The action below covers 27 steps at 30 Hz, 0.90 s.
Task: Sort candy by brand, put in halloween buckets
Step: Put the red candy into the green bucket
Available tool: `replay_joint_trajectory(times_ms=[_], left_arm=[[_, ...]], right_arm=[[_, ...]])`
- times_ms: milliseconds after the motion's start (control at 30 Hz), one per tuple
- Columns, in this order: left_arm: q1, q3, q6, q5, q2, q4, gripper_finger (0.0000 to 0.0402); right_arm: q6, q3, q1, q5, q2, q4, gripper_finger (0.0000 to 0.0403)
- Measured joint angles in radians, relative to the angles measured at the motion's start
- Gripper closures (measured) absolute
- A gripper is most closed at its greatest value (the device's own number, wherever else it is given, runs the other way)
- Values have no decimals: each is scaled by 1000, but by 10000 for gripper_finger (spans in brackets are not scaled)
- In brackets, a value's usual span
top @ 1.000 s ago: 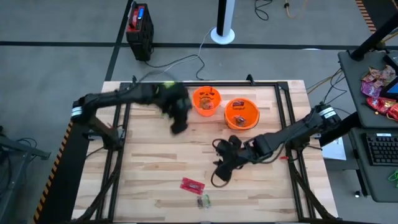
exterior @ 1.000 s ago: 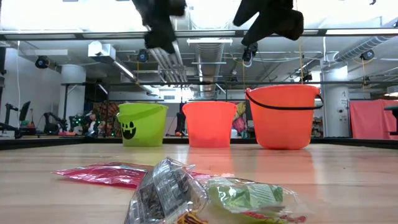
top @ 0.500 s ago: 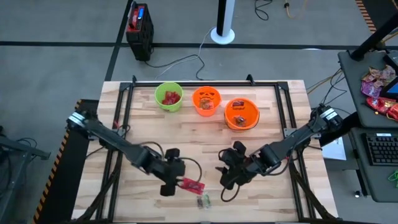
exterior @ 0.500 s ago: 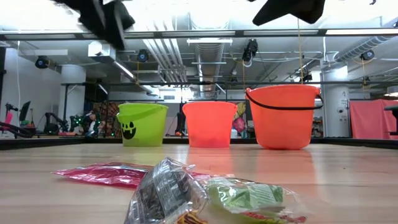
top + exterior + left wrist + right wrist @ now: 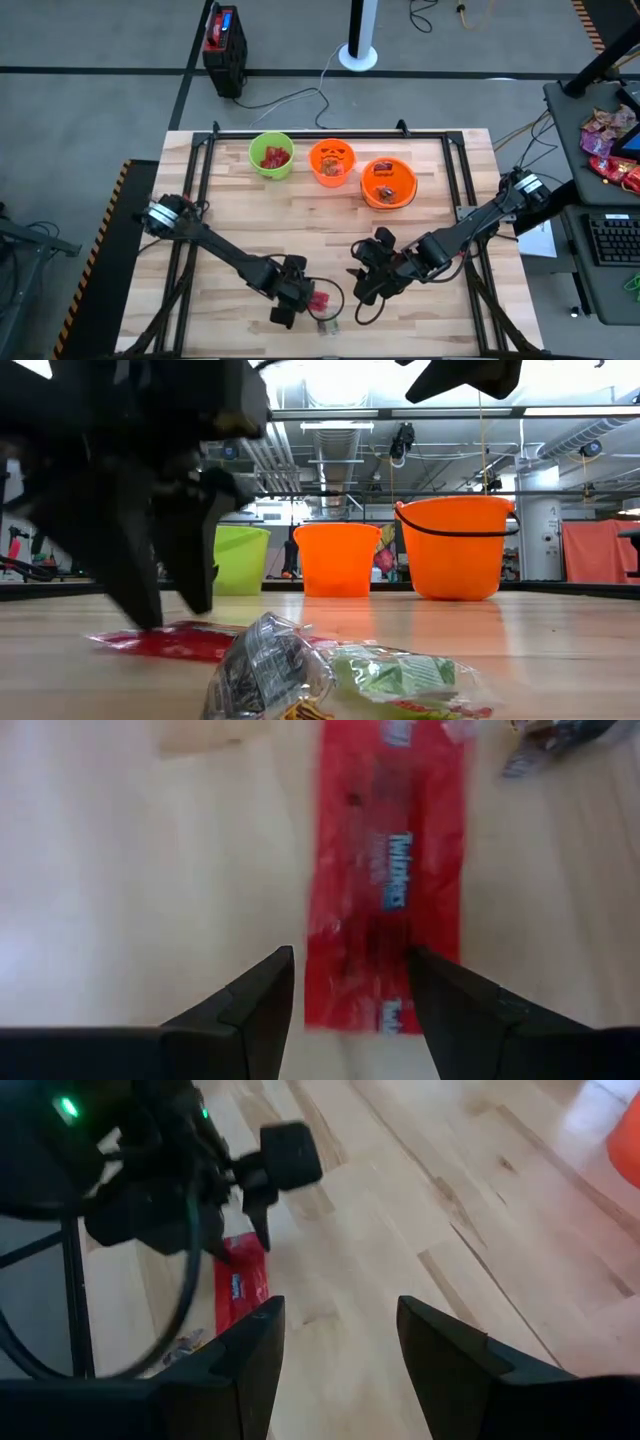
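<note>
A flat red packet (image 5: 318, 300) (image 5: 388, 885) (image 5: 170, 642) lies on the table near its near edge. Beside it sits a clear-wrapped green-and-red piece (image 5: 327, 323) (image 5: 335, 675). My left gripper (image 5: 292, 303) (image 5: 352, 988) (image 5: 175, 615) is open and low, its fingers standing over one short end of the packet. My right gripper (image 5: 368, 280) (image 5: 335, 1345) hovers open above mid-table, right of the packet. At the far edge stand the lime green bucket (image 5: 271, 156) holding red packets, the jack-o'-lantern bucket (image 5: 332, 162) and the wider orange bucket (image 5: 388, 182). My left gripper comes down at the red packet's short end (image 5: 375, 1015) from above with open fingers, one on each side of the packet's width. Whether the fingertips (image 5: 150, 622) touch the packet or the table, I cannot tell.
Black frame rails (image 5: 205, 190) run along the table's sides. A red-and-black unit with a blue top (image 5: 223, 40) and a white pole base (image 5: 358, 55) stand on the floor beyond the far edge. Pink and red bags (image 5: 610, 140) lie on a side desk at the right.
My left arm has swung from above the lime green bucket at the far edge across the table toward the near edge. It has come down over the red packet with its fingers open. My right gripper has shifted slightly toward the near edge.
</note>
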Motion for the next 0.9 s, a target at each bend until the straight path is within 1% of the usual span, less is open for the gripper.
replay_joint_trajectory(times_ms=[67, 133, 233, 300, 333, 433, 467, 567, 667, 800, 900], left_arm=[[0, 0, -25, 32, 20, 29, 221], [0, 2, -50, 35, 33, 45, 226], [0, 5, -76, 33, 49, 50, 247], [0, 5, -83, 25, 52, 52, 276], [0, 5, -83, 23, 52, 53, 297], [0, 4, -83, 20, 45, 53, 375], [0, 3, -84, 19, 41, 50, 387], [0, -1, -85, 19, 15, 24, 391], [1, -2, -102, 0, -55, -39, 397], [29, -2, -142, -124, -209, -199, 399], [102, -2, -115, -215, -350, -282, 400]], right_arm=[[0, 0, 0, 0, 0, 0, 216], [-1, 0, 0, 0, 0, 0, 216], [-2, 0, 0, 0, 0, 0, 216], [-3, 0, 0, 0, 0, 0, 216], [-6, 0, 0, 0, 0, 0, 216], [-9, 0, 0, 0, 0, 0, 216], [-9, 0, 0, 0, 0, 0, 216], [-12, 0, 0, 0, 0, -2, 216], [-11, 0, 0, 0, 0, -8, 216], [-10, 0, 0, 0, 0, -8, 216], [-9, 0, 0, 1, -2, -7, 216]])
